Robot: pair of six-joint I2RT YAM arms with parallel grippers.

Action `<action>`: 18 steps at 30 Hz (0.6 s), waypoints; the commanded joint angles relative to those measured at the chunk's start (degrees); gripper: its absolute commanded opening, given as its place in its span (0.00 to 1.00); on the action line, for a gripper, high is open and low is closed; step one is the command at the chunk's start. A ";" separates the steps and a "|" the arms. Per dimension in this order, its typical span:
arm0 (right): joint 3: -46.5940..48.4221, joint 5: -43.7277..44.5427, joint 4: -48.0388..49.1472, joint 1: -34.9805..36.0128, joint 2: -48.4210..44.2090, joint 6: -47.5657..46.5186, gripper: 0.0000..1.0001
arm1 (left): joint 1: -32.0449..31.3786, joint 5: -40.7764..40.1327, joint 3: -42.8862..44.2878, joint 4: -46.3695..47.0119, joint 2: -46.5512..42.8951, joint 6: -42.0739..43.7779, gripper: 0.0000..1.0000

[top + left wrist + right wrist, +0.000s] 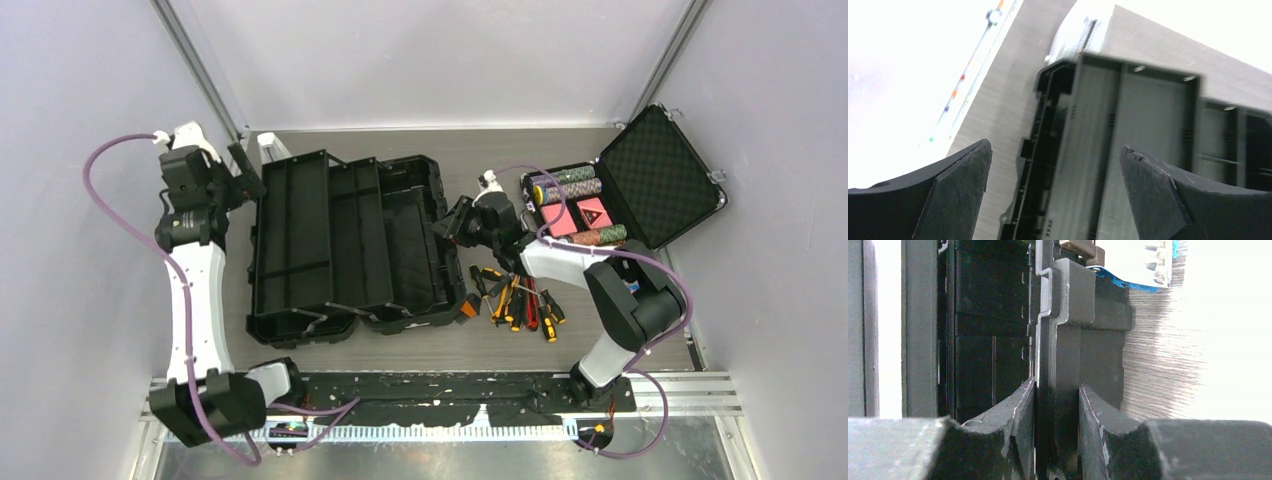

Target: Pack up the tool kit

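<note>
Top external view is showing the left gripper (1055,150) hanging with its jaws spread wide, holding nothing, just off the 10 o'clock corner of the toolbox (350,240). That toolbox is lying open mid-desk (520,150), lid toward 9 o'clock. The right gripper (1057,385) is pinching the toolbox's 3 o'clock wall between narrowed jaws. Screwdrivers (515,300) are lying at its 5 o'clock.

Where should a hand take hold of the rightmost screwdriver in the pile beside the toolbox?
Grip the rightmost screwdriver by its yellow-black handle, coming straight down, fingers across its width. It lies flat on the table at the pile's right edge, so that side looks free; the other tools crowd its left.
</note>
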 commanded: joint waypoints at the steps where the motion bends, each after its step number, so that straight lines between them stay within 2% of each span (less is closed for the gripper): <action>1: -4.16 1.76 2.22 5.38 3.14 10.15 0.10 | -2.43 4.50 4.65 -1.88 -5.68 -3.04 1.00; 10: -5.24 14.39 6.49 11.53 5.06 26.99 0.05 | -10.77 9.11 -1.82 -0.04 -13.59 -5.13 0.99; 18: -2.55 21.28 6.32 12.66 8.08 33.64 0.05 | -11.36 14.88 -8.80 2.70 -20.91 -6.78 1.00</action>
